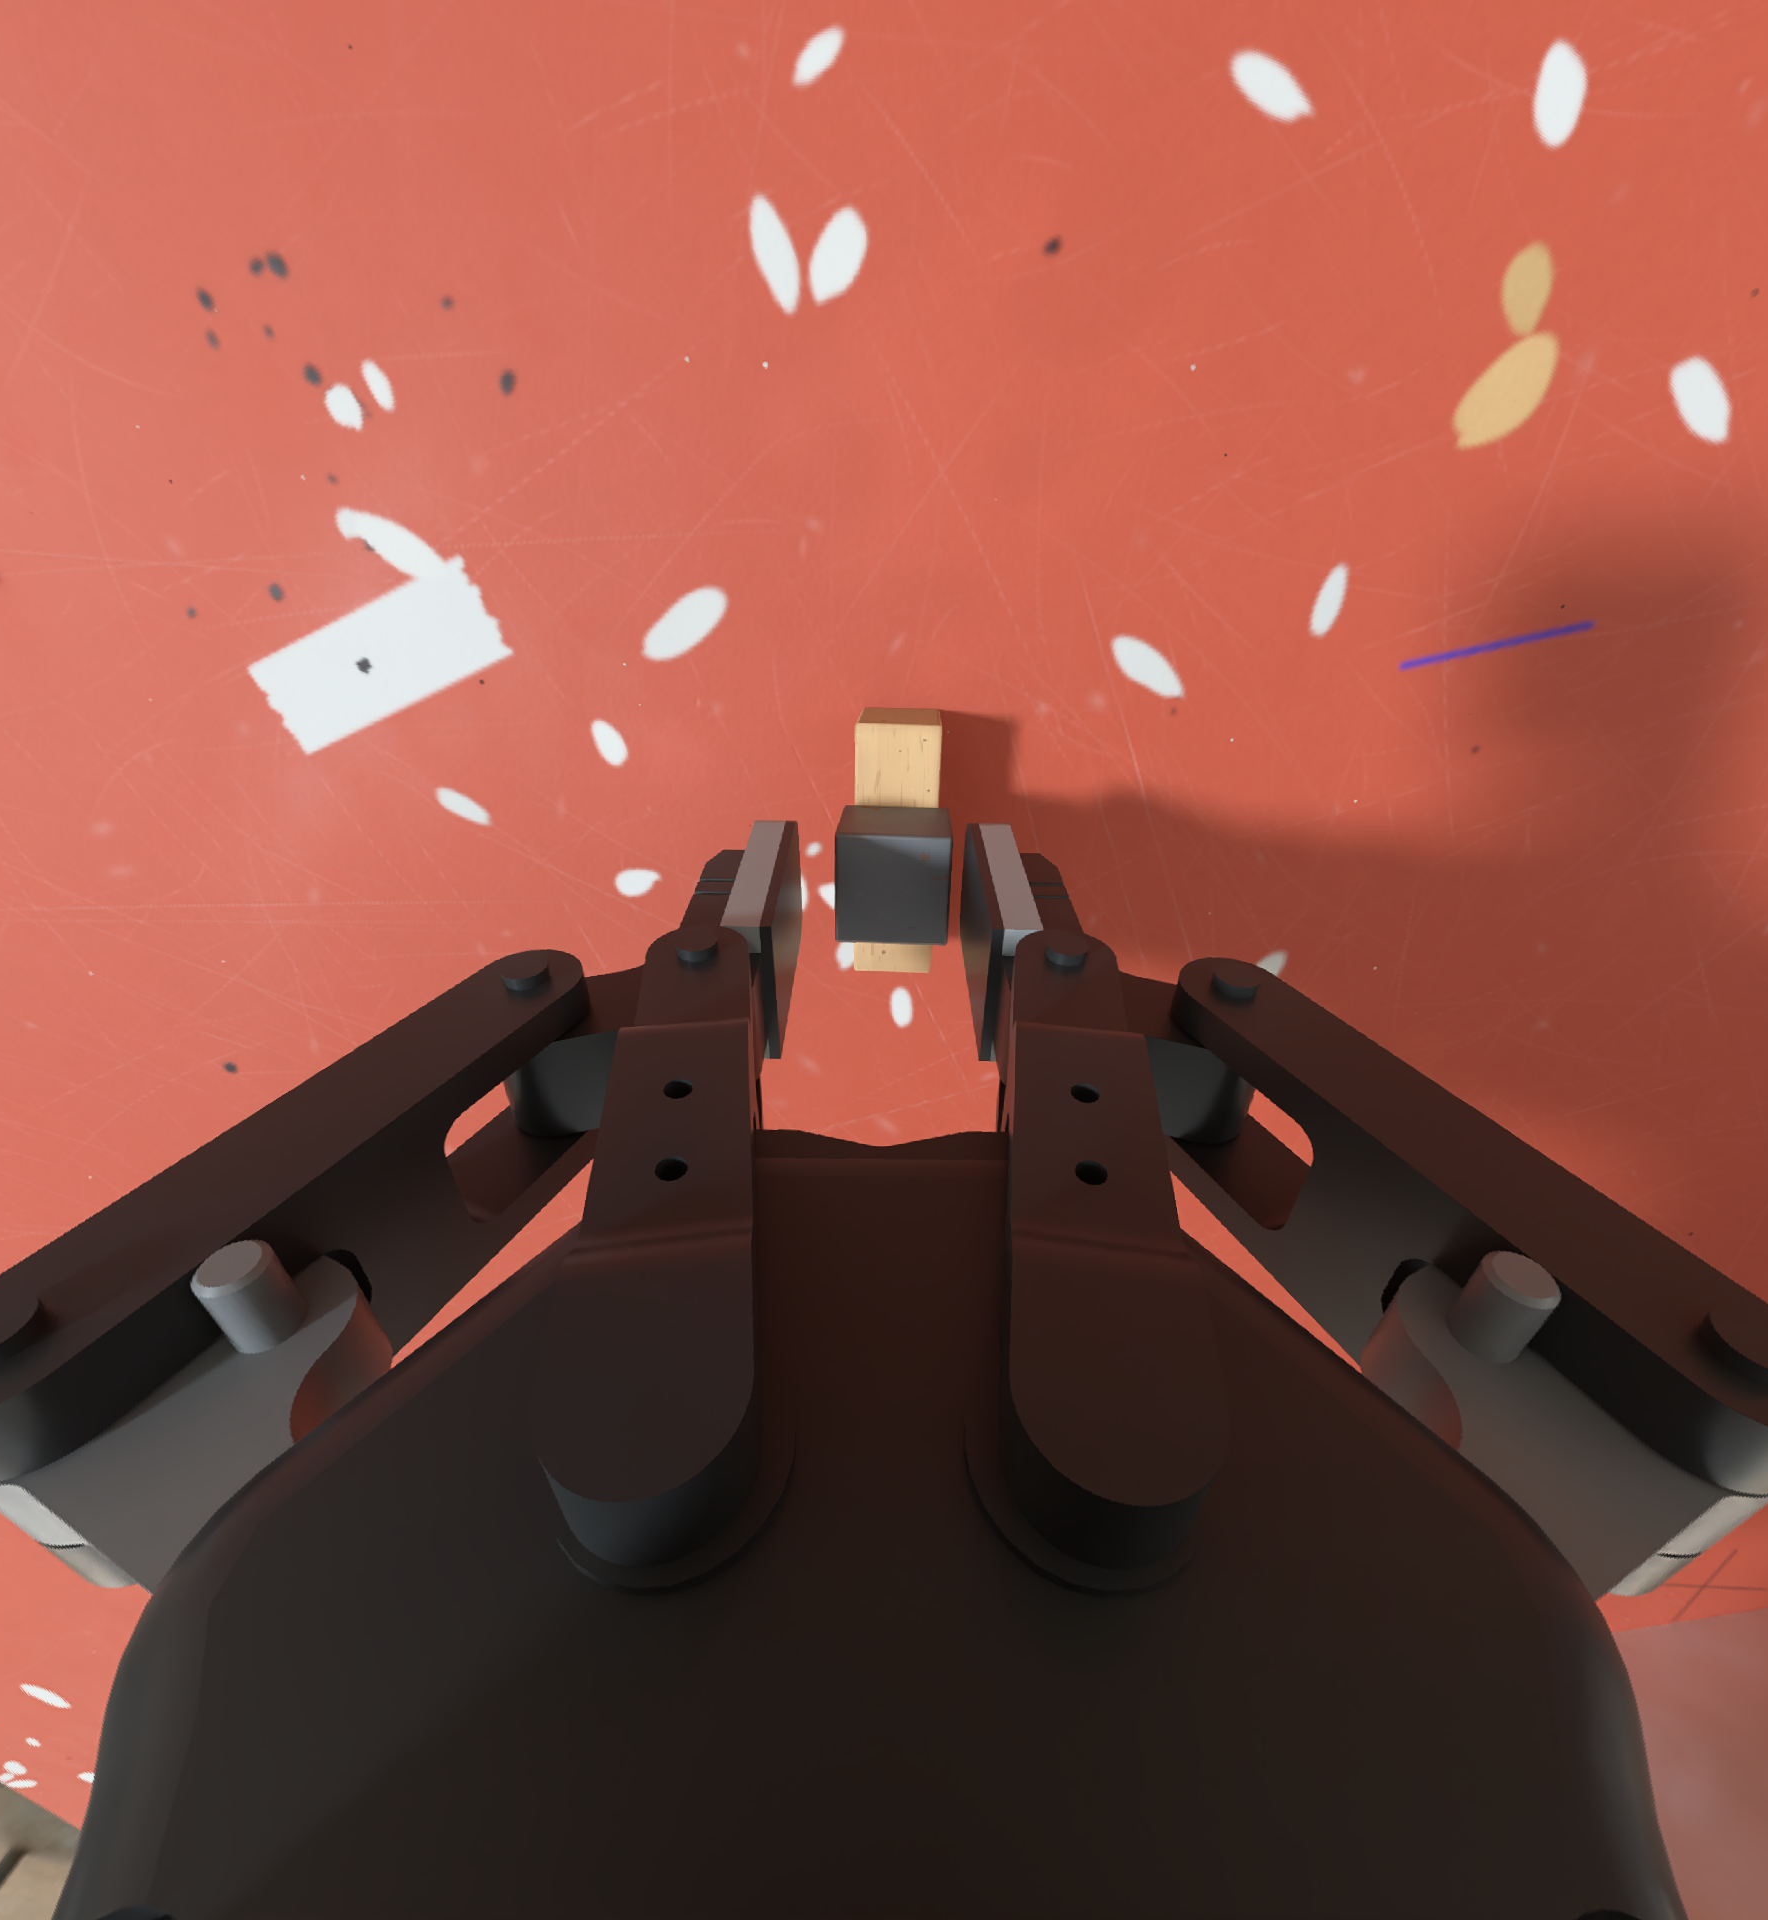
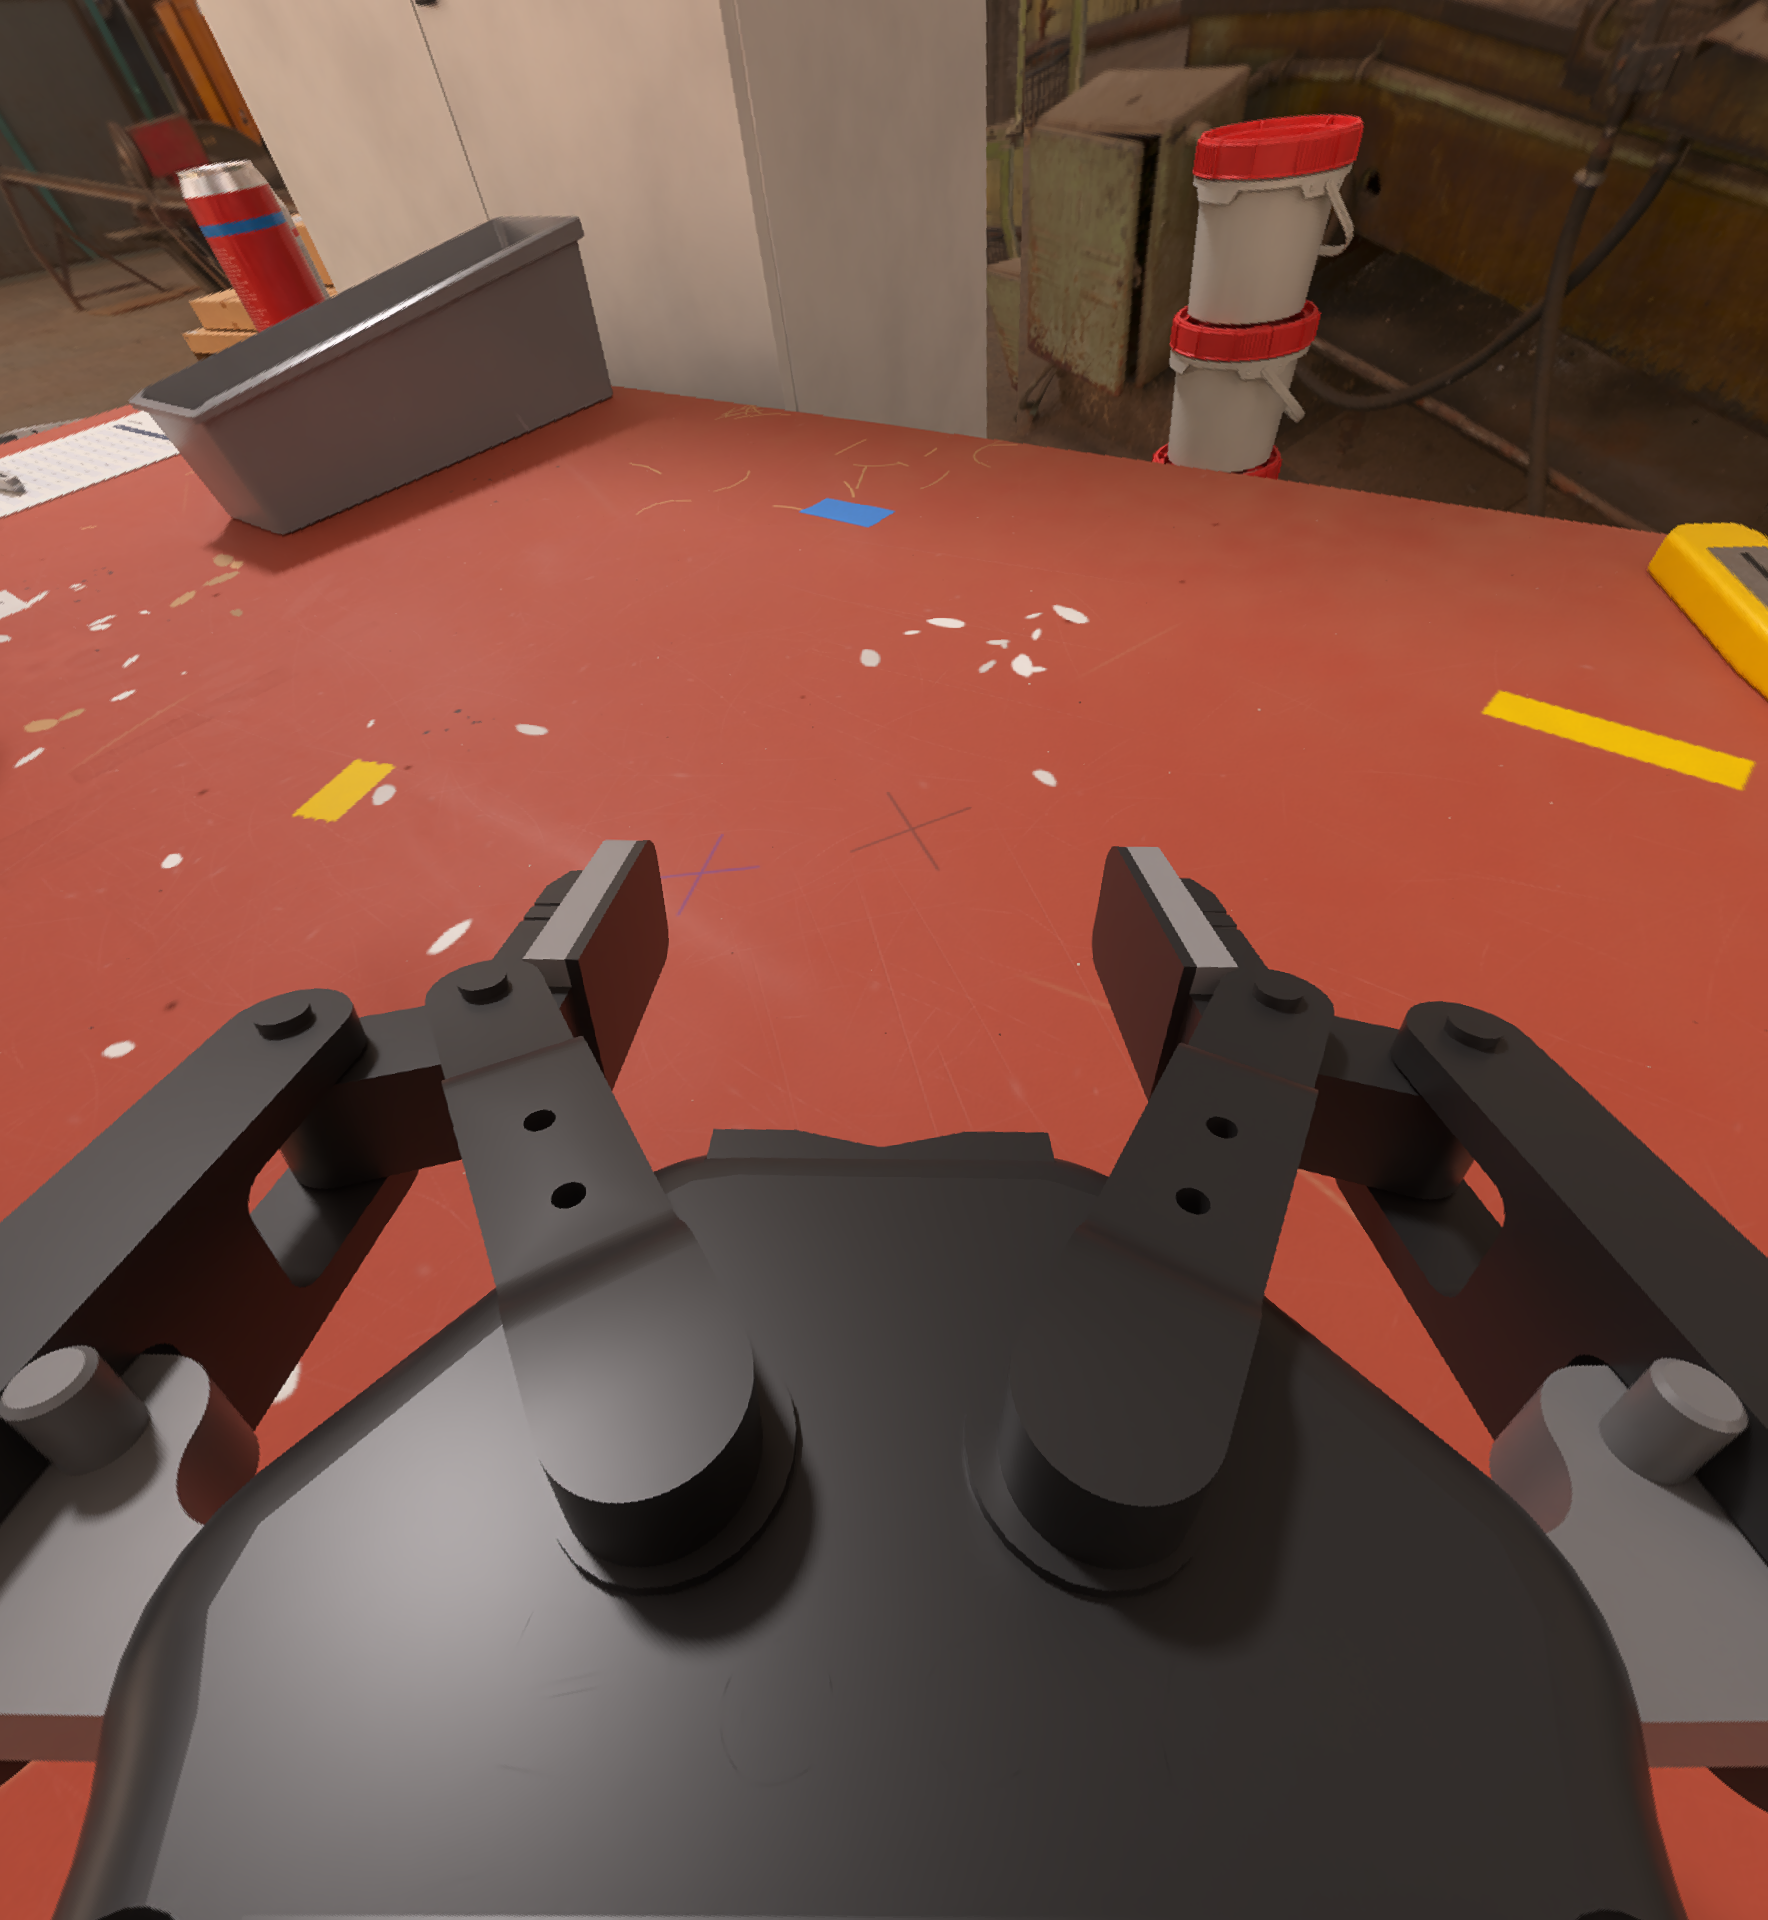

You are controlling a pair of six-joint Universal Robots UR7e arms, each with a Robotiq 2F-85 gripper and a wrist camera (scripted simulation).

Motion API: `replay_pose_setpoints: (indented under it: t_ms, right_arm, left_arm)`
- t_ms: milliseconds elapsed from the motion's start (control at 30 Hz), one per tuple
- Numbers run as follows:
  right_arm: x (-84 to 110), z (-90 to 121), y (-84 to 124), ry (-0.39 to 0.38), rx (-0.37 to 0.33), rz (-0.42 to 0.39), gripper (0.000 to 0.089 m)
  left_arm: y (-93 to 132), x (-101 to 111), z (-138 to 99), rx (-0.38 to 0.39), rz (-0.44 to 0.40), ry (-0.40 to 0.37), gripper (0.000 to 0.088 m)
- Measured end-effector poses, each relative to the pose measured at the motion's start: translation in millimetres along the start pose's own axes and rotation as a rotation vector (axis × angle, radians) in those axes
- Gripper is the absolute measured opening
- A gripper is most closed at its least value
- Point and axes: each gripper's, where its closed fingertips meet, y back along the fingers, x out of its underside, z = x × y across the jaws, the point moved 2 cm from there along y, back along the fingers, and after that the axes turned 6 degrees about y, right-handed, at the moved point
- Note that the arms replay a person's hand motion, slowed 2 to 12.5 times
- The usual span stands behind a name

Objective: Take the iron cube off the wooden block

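In the left wrist view a dark iron cube sits on top of a light wooden block that lies on the red table. My left gripper looks down on them, open, with one finger on each side of the cube and a small gap on both sides. The wood shows beyond the cube and as a short end nearer to me. My right gripper is open and empty, low over bare red table; the end of the block just shows at the left edge of the right wrist view, but the cube does not.
A grey bin stands at the table's far left. A yellow tool lies at the right edge. Red-lidded white buckets stand beyond the far edge. Tape strips and paint flecks mark the tabletop.
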Motion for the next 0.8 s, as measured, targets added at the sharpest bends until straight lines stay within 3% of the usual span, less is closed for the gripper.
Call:
replay_pose_setpoints:
  t_ms: [233,800]
  right_arm:
    - [-0.7,0.1,0.3,-0.009,-0.006,-0.006,0.0721]
    - [0.8,0.0,1.0,-0.007,-0.005,0.002,0.0714]
  left_arm:
    - [-2.8,1.0,-1.4,0.01,0.02,-0.004,0.0202]
    - [-3.2,0.6,-0.1,-0.019,0.041,-0.019,0.0203]
